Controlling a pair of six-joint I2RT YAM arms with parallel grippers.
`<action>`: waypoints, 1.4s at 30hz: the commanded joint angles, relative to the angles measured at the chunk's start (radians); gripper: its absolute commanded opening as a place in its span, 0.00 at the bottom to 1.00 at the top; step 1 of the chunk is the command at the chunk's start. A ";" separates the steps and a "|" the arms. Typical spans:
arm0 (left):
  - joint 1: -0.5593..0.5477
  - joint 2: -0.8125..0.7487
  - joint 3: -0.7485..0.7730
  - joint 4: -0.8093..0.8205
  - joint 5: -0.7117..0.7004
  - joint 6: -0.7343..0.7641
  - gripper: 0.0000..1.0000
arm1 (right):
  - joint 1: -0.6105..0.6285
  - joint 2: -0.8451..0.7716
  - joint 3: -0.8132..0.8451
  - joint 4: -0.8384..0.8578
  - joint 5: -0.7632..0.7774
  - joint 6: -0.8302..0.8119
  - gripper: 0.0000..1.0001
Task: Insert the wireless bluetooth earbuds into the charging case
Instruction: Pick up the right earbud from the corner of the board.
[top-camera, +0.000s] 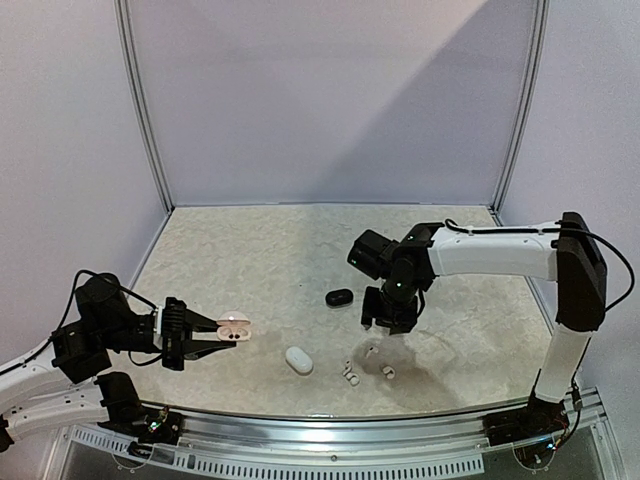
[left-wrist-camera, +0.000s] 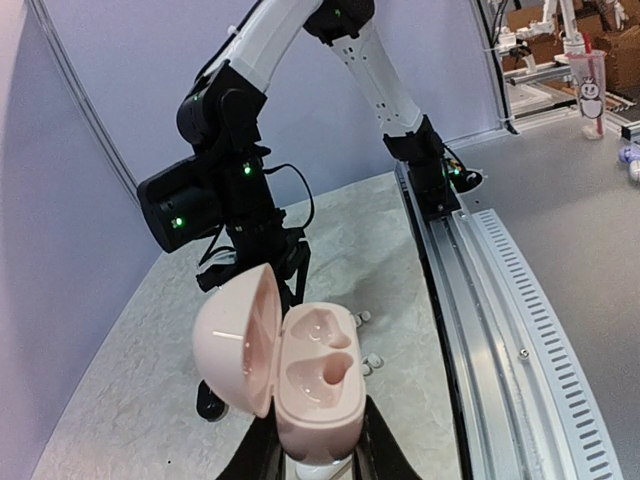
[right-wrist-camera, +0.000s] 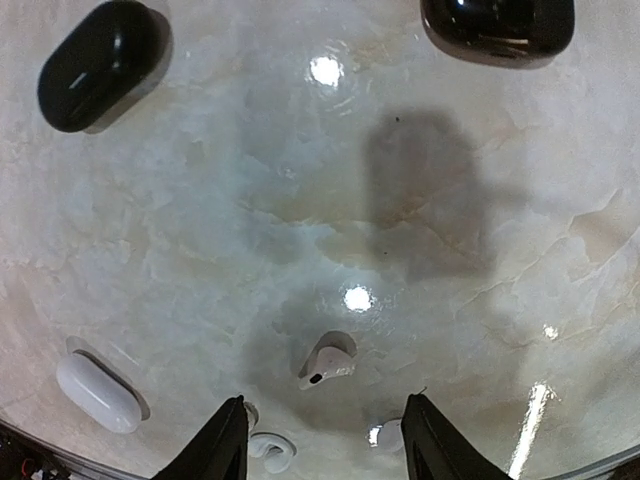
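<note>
Pink charging case (left-wrist-camera: 300, 370): closest to the left wrist lens. Lid swung open to one side, two moulded wells exposed. Smooth, rounded pebble shell.
Left gripper (left-wrist-camera: 320, 455): fingers pinch the lower body of the pink charging case from both sides. Held above the table, left of the white case (top-camera: 298, 360). Arm low, reaching in from the left edge.
Right gripper (right-wrist-camera: 325, 410): points straight down, fingers spread, gripping nothing. Hovers right of the white case. Forearm reaches in from a tall elbow on the right.
White earbud (right-wrist-camera: 325, 362): lies on the table just beyond the gap between the right fingers, untouched. More white earbuds (right-wrist-camera: 270, 447) lie nearby, all right of the white case.
White case: closed, oval, matte.
Black case (top-camera: 339, 297): closed, glossy, beyond the white case.
Table (top-camera: 250, 260): glossy, marble-patterned. Open surface beyond and left of the white case. Walls on three sides, metal rail (top-camera: 350, 425) along the near edge.
</note>
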 joint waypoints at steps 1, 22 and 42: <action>0.004 0.001 -0.012 -0.008 -0.007 0.008 0.00 | -0.002 0.048 -0.019 0.034 0.015 0.089 0.54; 0.006 -0.003 -0.013 -0.014 0.005 0.013 0.00 | 0.019 0.006 -0.129 0.082 0.021 0.197 0.16; 0.006 -0.001 -0.013 -0.017 0.010 0.017 0.00 | 0.040 0.052 -0.115 0.142 -0.021 0.156 0.14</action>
